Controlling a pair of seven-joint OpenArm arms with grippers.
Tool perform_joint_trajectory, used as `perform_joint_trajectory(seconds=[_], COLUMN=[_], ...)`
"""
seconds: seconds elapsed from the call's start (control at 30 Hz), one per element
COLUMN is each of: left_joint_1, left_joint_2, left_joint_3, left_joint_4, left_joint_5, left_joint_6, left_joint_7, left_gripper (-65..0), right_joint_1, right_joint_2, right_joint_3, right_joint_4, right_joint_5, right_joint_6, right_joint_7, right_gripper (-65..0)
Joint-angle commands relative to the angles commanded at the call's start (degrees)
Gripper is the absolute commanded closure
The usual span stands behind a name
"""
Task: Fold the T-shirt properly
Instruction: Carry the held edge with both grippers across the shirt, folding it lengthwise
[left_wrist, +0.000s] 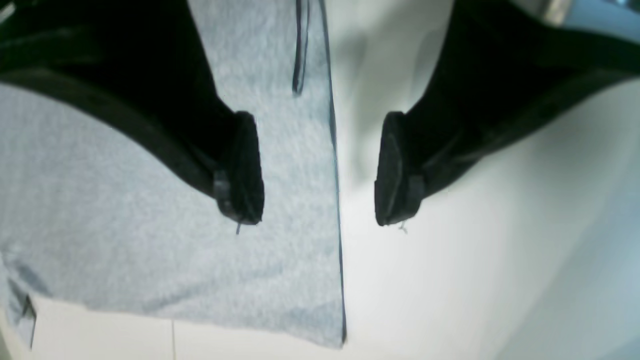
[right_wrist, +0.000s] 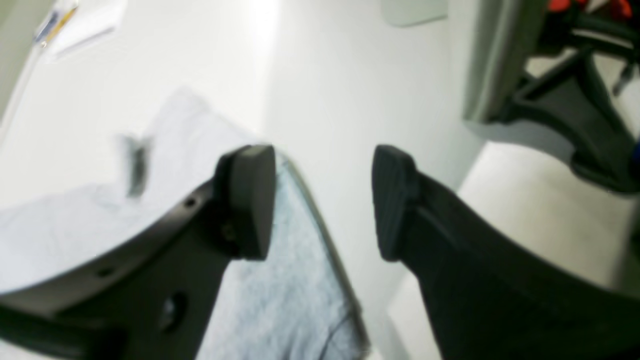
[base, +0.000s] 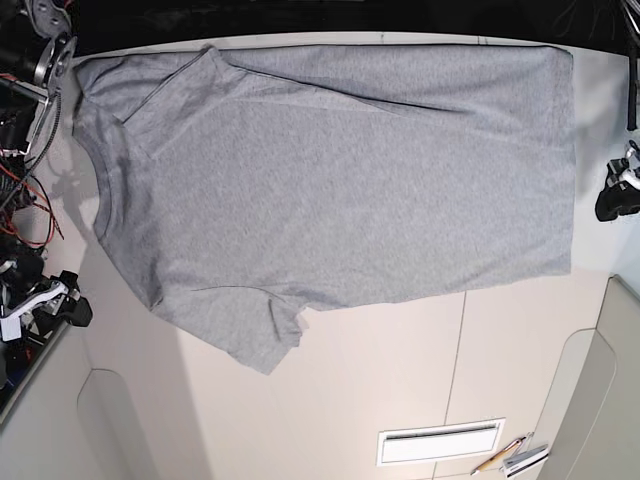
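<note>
I see the T-shirt (base: 340, 170) spread flat, plain side up, across the near half of the white table (base: 400, 380), its hem edge at my left arm's side. The left gripper (left_wrist: 317, 170) hangs wide open, straddling that hem. The right gripper (right_wrist: 322, 200) hangs wide open too, above the shirt's border, holding nothing.

It looked like a robotics lab. Loose red wiring (base: 22, 205) hung at nine o'clock beside the white table (base: 380, 380). Pens (base: 512, 458) lay at five o'clock.
</note>
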Motion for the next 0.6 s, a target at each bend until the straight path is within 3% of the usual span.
perform_joint_trajectory(seconds=[0.1, 0.33, 0.6], left_joint_1=[-7.3, -24.0, -31.9], left_joint_2=[-0.5, -1.9, -1.3], left_joint_3=[4.9, 13.3, 16.6], left_joint_4=[-8.9, -30.5, -45.7], left_joint_5=[3.8, 10.4, 11.0], left_joint_6=[0.0, 0.0, 0.0], left_joint_7=[-3.4, -9.6, -10.0], left_gripper=[-43.9, -43.9, -43.9], right_joint_1=[1.3, 1.2, 1.2], right_joint_2=[0.0, -0.2, -3.0], right_joint_3=[0.0, 0.0, 0.0], right_joint_4=[-5.7, -13.5, -15.9], right_joint_5=[-0.5, -3.6, -7.2], right_joint_6=[0.07, 0.07, 0.04], right_joint_7=[3.8, 10.1, 11.1], right_gripper=[-31.0, -31.0, -31.0])
